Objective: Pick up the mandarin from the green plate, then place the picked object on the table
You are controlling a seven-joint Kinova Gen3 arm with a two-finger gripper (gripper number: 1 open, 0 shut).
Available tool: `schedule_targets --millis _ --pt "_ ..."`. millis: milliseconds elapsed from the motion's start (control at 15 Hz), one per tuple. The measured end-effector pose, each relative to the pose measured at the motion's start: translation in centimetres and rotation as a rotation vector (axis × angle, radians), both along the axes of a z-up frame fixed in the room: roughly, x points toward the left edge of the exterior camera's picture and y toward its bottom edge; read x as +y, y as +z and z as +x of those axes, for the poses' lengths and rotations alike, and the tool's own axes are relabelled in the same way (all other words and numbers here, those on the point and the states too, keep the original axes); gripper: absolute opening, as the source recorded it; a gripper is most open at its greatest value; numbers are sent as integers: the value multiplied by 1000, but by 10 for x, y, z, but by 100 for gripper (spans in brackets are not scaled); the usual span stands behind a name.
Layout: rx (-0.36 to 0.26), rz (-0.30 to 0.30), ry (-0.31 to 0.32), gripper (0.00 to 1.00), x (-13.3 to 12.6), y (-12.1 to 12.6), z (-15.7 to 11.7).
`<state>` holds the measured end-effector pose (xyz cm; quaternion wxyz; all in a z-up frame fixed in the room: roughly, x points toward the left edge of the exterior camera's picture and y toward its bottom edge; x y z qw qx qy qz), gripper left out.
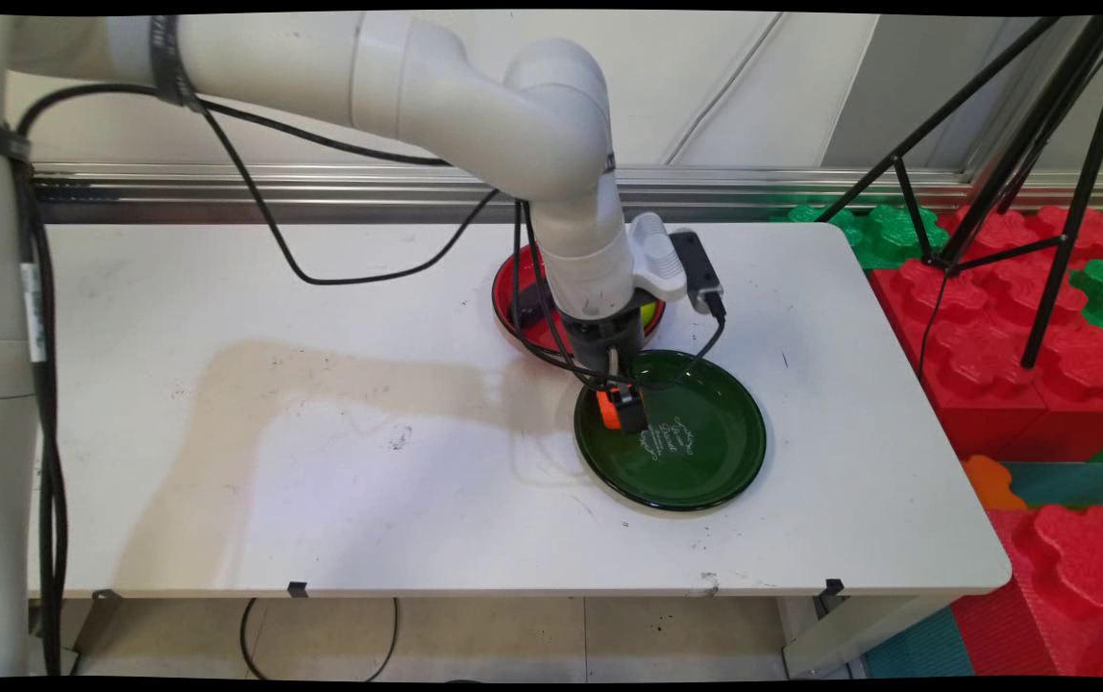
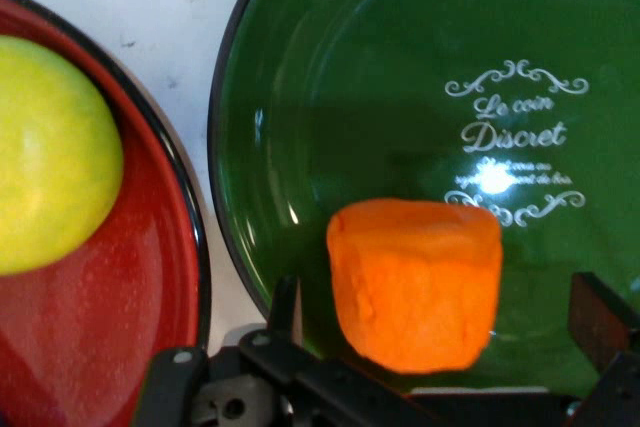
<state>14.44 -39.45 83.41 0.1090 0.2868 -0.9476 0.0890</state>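
Reading across the floor of the green plate (image 2: 380,97) in white script are the words "Le coin Discret", framed by curled flourishes, with smaller lines beneath that are too fine to make out; the same lettering shows as a pale patch on the plate in the main view. Down over that plate's left part hangs the black gripper (image 1: 622,408), and an orange block (image 2: 415,287) sits between its fingers. From the hand view one finger (image 2: 283,307) shows on the left of the block and the other on the right edge of the picture, with a gap visible beside the block on each side, so the jaws stand apart around it rather than pressed to it; whether the block rests on the plate cannot be told. Just beside the green plate, toward the wall, lies a red plate (image 1: 513,303) with a yellow-green ball (image 2: 50,157) on it. Both plates stand on the white table (image 1: 321,481). Red and green foam blocks (image 1: 1022,327) and a black tripod (image 1: 1041,173) stand to the table's right
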Motion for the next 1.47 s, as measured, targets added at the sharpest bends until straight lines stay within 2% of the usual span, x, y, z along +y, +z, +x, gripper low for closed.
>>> schedule_targets --millis 467,533,800,1000,1467 --pt "3 -3 -23 100 -14 -22 -6" --pt "4 -4 -25 0 -14 -23 -7" --pt "15 -14 -36 0 -15 -23 -9" --pt "19 -38 -21 0 -12 -10 -6" --pt "16 -126 -24 0 11 59 19"
